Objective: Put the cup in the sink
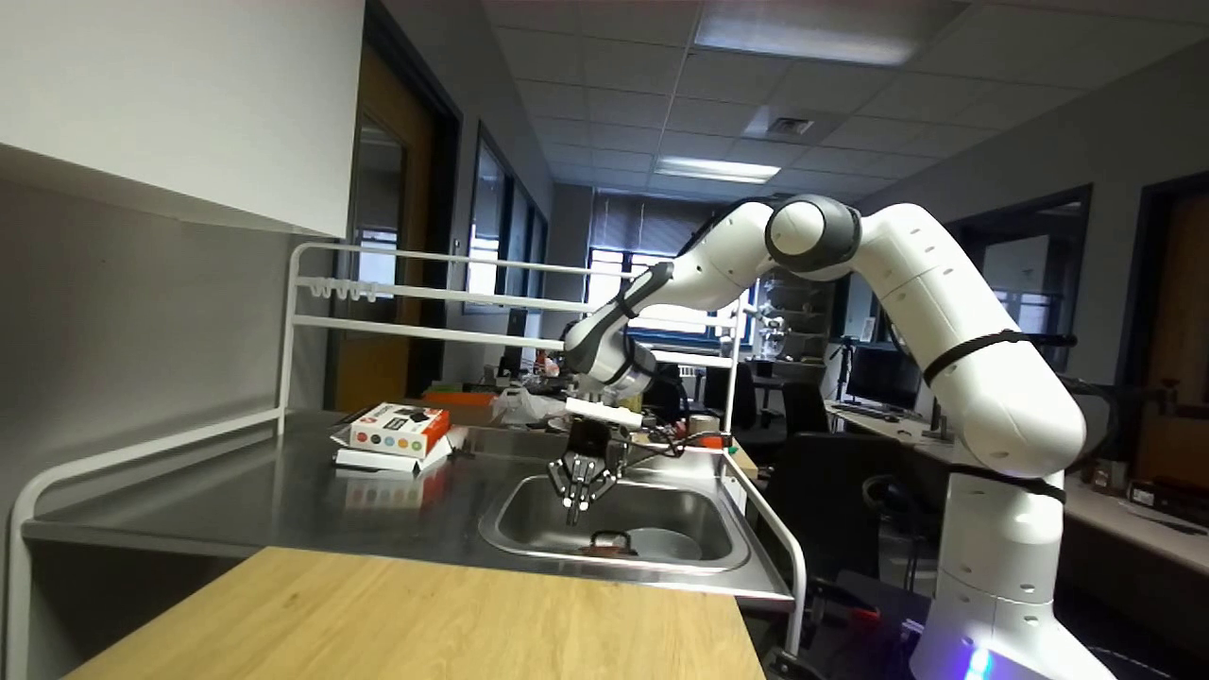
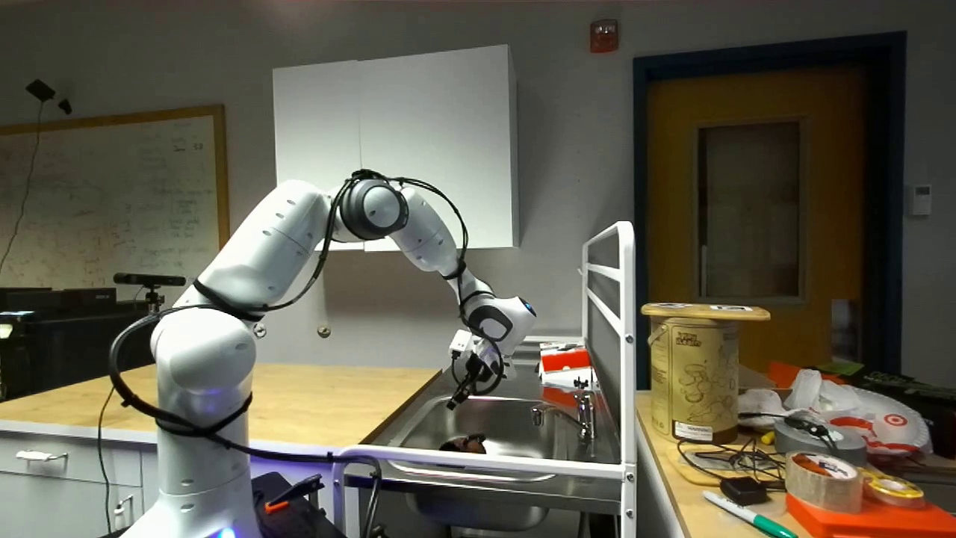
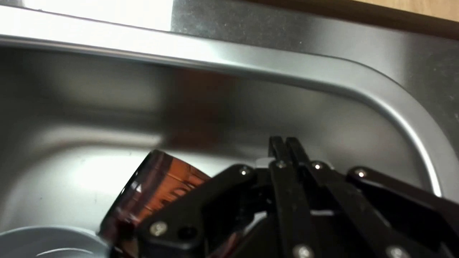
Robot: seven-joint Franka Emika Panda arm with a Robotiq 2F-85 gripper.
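The cup (image 3: pixel 175 186) is reddish-orange with a dark rim. It is inside the steel sink (image 3: pixel 308 107), seemingly tilted or on its side, and my gripper hides part of it in the wrist view. The cup shows in both exterior views (image 1: pixel 607 545) (image 2: pixel 464 444), low in the sink, partly behind the sink edge (image 1: pixel 491 529) (image 2: pixel 515 418) or the rail. My gripper (image 3: pixel 285 140) is shut with its fingertips together and nothing between them. It hangs over the sink, above and apart from the cup, in both exterior views (image 1: pixel 572 515) (image 2: pixel 454 403).
A pale round dish (image 1: pixel 669 544) lies in the sink beside the cup (image 3: pixel 50 242). A faucet (image 2: pixel 586 415) stands at the sink's edge. A red-and-white box (image 1: pixel 397 430) sits on the steel counter. White rack rails (image 2: pixel 478 461) border the counter. A wooden tabletop (image 1: pixel 472 614) adjoins it.
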